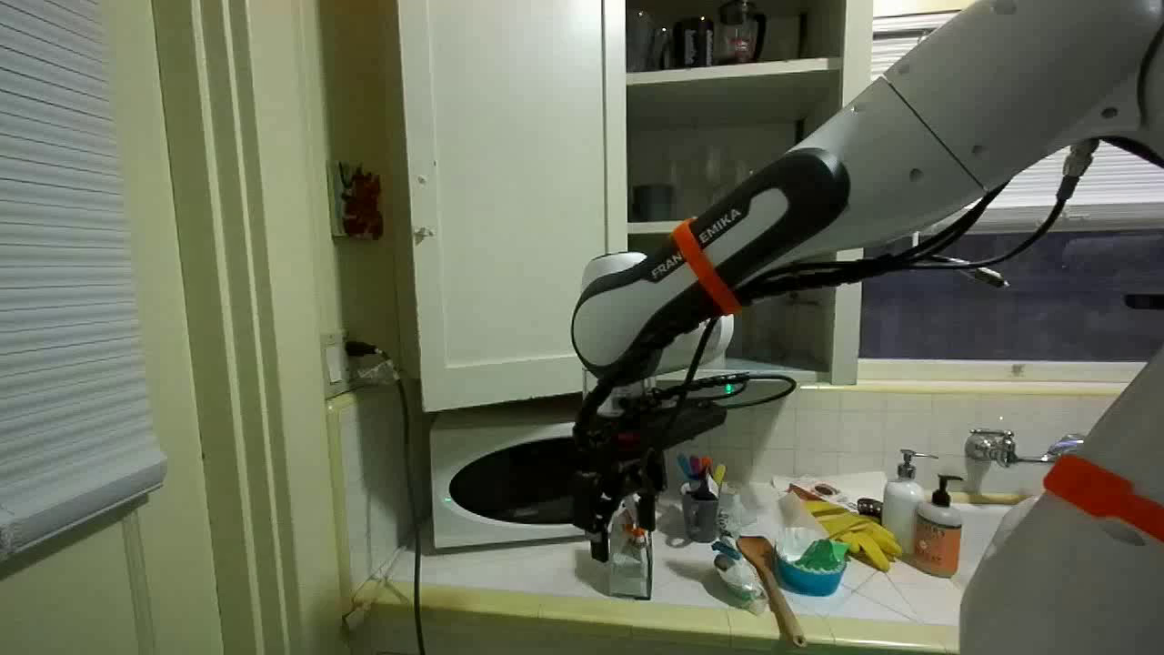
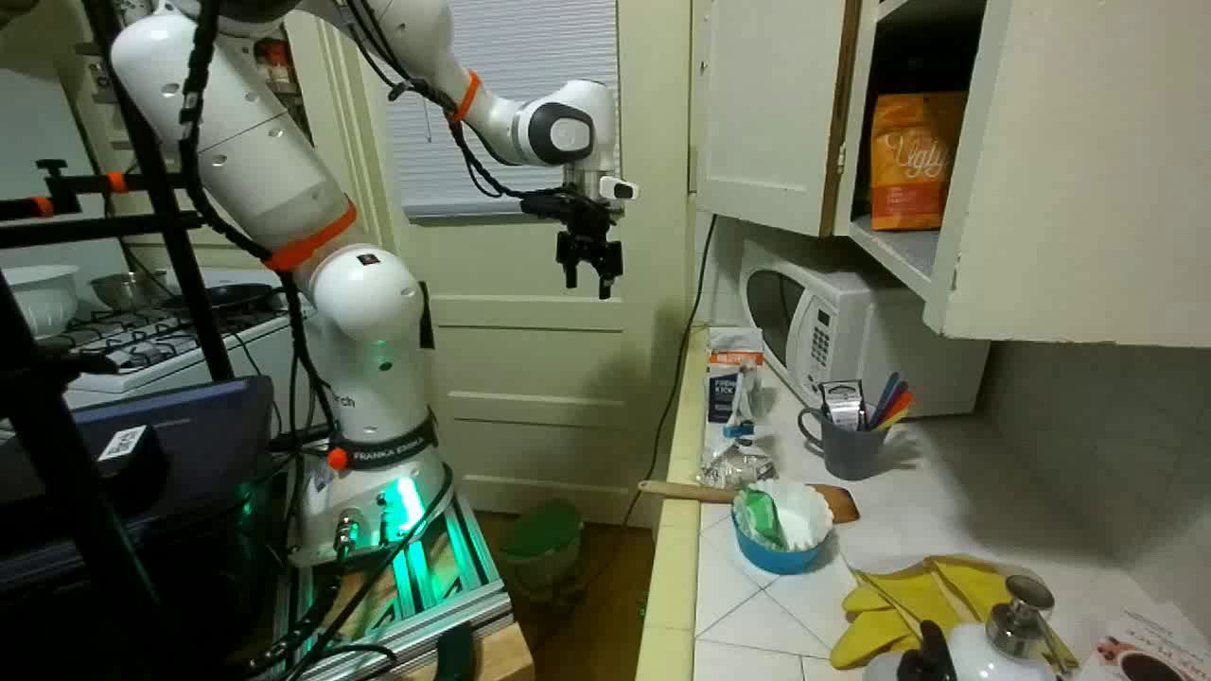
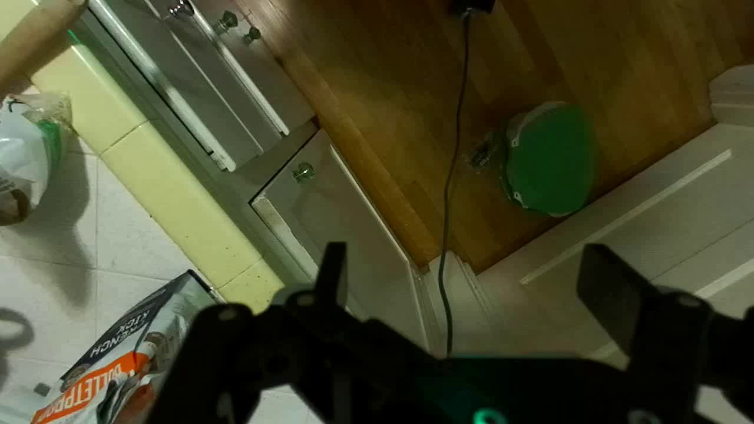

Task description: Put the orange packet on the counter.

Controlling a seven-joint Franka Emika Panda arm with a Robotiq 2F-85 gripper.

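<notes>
While your gripper (image 2: 588,274) hangs pointing downward, its jaws stand well apart, and in the wrist view you can see the wide gap from one side to the other. In an exterior view you have it against the pale door (image 2: 539,364), apart from the counter (image 2: 738,629). Your orange packet (image 2: 916,165), lettered "Ugly", stands upright on a shelf (image 2: 899,248) of the wall cupboard (image 2: 1074,170), above the counter and well apart from the gripper. Below that cupboard you find the white microwave (image 2: 856,331), with a grey mug (image 2: 856,454) of coloured handles (image 2: 894,405) near it. Beside the counter's yellow edge (image 2: 674,577) stands a bag (image 3: 135,347) printed "French Kick", and close to that lies a crumpled plastic bag (image 2: 740,465). A wooden utensil (image 2: 695,492) reaches over the edge, just beside a blue bowl (image 2: 781,560) that holds something white and something green. Farther along, in both exterior views, you see yellow gloves (image 2: 918,605) near the pump bottles (image 1: 937,541). In the wrist view you look down on a green-lidded bin (image 3: 551,159) that stands on the wooden floor (image 3: 377,88), with a dark cable (image 3: 451,188) near it.
</notes>
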